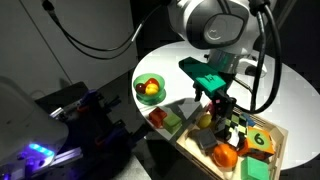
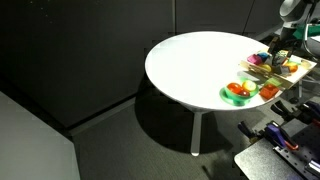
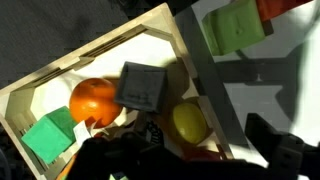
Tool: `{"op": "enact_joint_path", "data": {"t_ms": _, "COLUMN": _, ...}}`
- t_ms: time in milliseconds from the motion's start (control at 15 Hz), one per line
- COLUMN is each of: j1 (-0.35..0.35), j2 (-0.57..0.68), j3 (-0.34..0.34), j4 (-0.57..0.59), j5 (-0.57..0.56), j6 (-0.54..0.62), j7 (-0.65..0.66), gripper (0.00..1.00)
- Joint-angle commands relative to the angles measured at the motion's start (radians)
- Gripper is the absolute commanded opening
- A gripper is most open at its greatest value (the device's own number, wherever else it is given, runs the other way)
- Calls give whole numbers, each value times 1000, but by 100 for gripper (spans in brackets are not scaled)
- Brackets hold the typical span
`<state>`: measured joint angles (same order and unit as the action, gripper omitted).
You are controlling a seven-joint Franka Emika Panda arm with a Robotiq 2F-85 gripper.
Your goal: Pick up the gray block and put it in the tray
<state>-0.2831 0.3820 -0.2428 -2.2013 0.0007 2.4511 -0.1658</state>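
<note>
Gray block point(image 3: 140, 87) lies inside the tray point(image 3: 108, 42), tilted, near the middle of the wrist view; it sits between an orange point(image 3: 92, 100) and a lemon point(image 3: 190, 122), touching or nearly touching the orange; a green block point(image 3: 48, 135) rests in the tray beside the orange. A lime block point(image 3: 235, 27) stands outside the tray, just past its wooden wall, on the white bench point(image 2: 190, 60). The end effector point(image 1: 217, 108) hangs over the tray point(image 1: 280, 142) in an exterior view; in the wrist view its fingers are only dark blurs along the lower edge, so I cannot tell how far apart they stand; the gray block lies clear of them, up the picture. A green bowl point(image 1: 137, 82) holding fruit stands on the bench beside the tray; in both exterior views the tray point(image 2: 292, 74) sits near the bench's edge, with the bowl point(image 2: 228, 95) close by.
</note>
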Motion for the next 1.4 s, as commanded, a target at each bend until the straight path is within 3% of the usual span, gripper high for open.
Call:
{"op": "enact_joint_path", "data": {"t_ms": 0, "j1": 0, "j2": -75, "j3": 31, "j4": -61, "j5": 9, "j6": 17, "j7": -14, "gripper": 100}}
{"op": "enact_joint_path", "data": {"t_ms": 533, "j1": 49, "j2": -160, "j3": 84, "j4": -163, "j5": -4, "j6": 95, "j7": -27, "gripper": 100}}
{"op": "enact_joint_path", "data": {"t_ms": 1333, "j1": 189, "j2": -266, "j3": 144, "j4": -322, "j5": -41, "j6": 188, "j7": 63, "gripper": 100}}
